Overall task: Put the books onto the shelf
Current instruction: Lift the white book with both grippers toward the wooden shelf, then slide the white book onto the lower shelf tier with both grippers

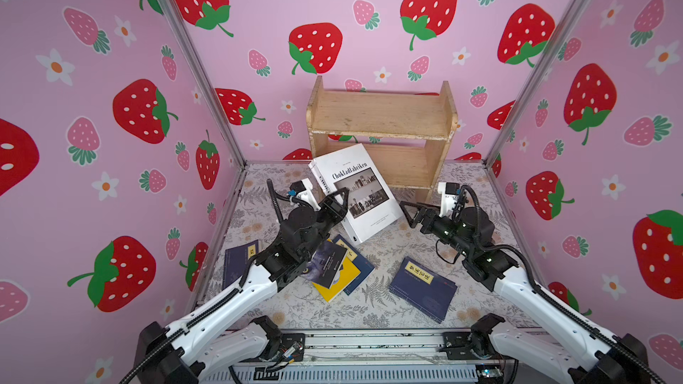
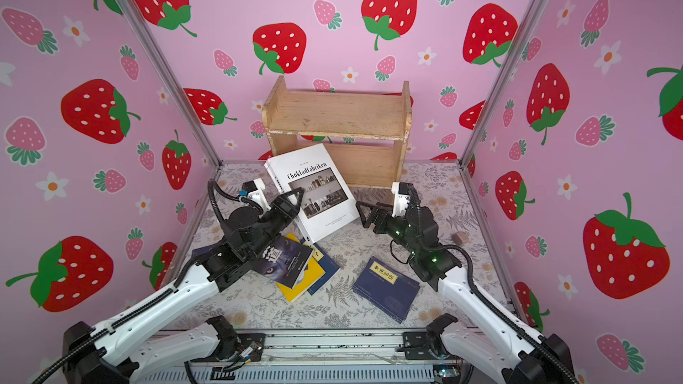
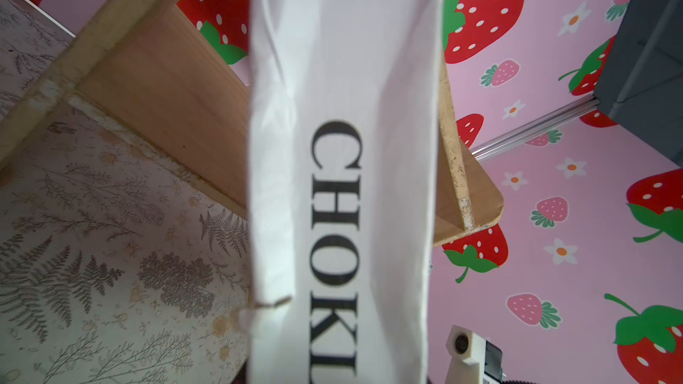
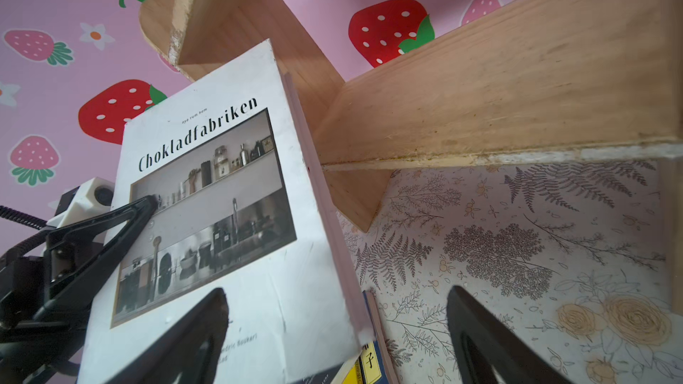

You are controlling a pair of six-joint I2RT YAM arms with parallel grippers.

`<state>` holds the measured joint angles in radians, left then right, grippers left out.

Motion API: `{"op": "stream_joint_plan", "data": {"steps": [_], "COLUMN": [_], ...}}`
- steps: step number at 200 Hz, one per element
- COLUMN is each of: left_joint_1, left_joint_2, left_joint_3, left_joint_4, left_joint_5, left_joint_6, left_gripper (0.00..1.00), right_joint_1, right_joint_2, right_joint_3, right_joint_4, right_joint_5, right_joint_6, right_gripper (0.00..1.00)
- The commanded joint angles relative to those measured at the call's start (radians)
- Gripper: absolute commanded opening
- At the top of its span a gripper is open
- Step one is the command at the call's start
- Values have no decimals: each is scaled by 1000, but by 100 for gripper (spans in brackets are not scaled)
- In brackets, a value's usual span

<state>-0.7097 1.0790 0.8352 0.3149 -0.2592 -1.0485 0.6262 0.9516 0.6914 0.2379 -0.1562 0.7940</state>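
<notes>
The left claw (image 1: 336, 197) grips the white book (image 1: 358, 193) near its spine and holds it tilted, cover up, before the left part of the shelf (image 1: 384, 116), at the lower tier. The right claw (image 1: 405, 214) stands open just beside the book's right corner; whether it touches, I cannot tell. Below the left arm (image 1: 258, 278) lies a pile: wolf book (image 1: 327, 262), yellow book (image 1: 338, 282), navy book (image 1: 360, 264). A second navy book (image 1: 240, 260) lies at the left, a third navy book (image 1: 423, 288) alone at the right. The table (image 1: 369, 312) has a fern print; the walls (image 1: 369, 12) are pink with strawberries.
</notes>
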Motion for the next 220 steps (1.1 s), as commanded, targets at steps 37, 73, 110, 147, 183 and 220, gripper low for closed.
{"op": "stream_joint_plan", "data": {"steps": [37,73,110,147,183,220], "left_joint_1": [-35,-43,-39,-34,-30,-24], "left_joint_2": [229,394,537,679,760,812], "left_joint_3": [100,204,316,417,478,515], "left_joint_4": [438,564,641,673,648,606], "left_joint_5": [-340,-440,-515,-571,-636,-653], "left_joint_6": [32,44,47,13,22,-10], "left_gripper": [17,17,17,18,20,22], "right_joint_1": [0,0,-2,-9,-20,-35], "right_joint_2": [-51,72,172,256,343,449], "right_joint_3": [25,72,120,171,200,261], "right_joint_4": [55,92,129,175,268,252], "right_joint_5": [159,156,173,215,199,135], "right_joint_6": [74,108,67,3,-49,-48], "right_gripper": [95,93,92,92,91,89]}}
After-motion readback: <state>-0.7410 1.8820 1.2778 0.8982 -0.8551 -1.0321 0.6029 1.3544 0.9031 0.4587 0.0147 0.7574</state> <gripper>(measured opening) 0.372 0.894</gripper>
